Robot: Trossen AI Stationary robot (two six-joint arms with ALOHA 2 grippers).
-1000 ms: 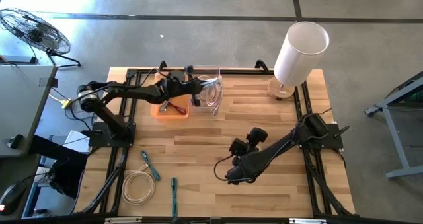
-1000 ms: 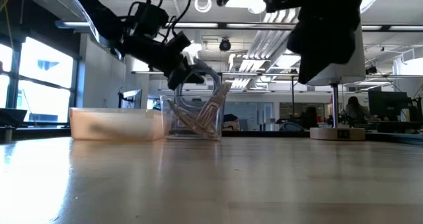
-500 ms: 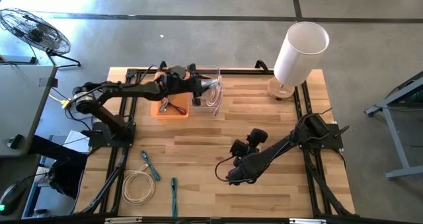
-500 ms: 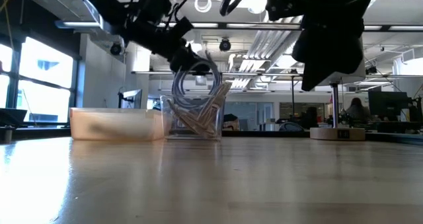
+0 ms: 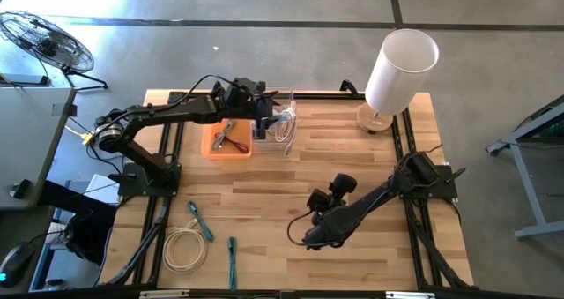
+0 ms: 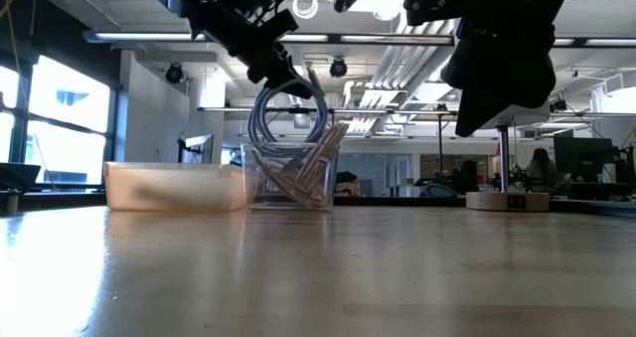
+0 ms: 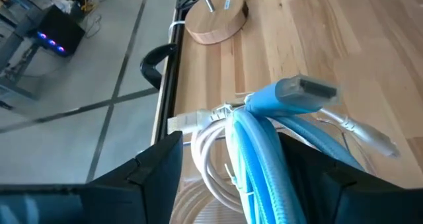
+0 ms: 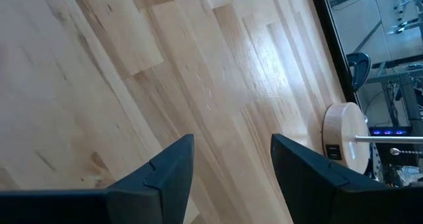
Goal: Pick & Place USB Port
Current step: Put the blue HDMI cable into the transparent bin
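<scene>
A coiled blue and white USB cable stands in the clear container at the far middle of the table, and its loop sticks up above the rim. My left gripper hovers open just over it, one finger on either side of the loop's top. The cable's plug points away past the fingers. My right gripper hangs open over bare wood near the table's middle, with nothing between its fingers. My left gripper comes at the cable's coil from above, slanting down, with the top of the loop between its open fingers. A gap shows beside one finger. Whether the other finger touches the blue strands, I cannot tell.
An orange tray with more cables sits left of the clear container. A white coiled cable and two teal cables lie at the near left. A white lamp stands at the far right corner.
My left gripper has opened, let go of the cable coil and risen a little toward the far edge. The coil has stayed in the clear container and stands more upright, its loop above the rim.
</scene>
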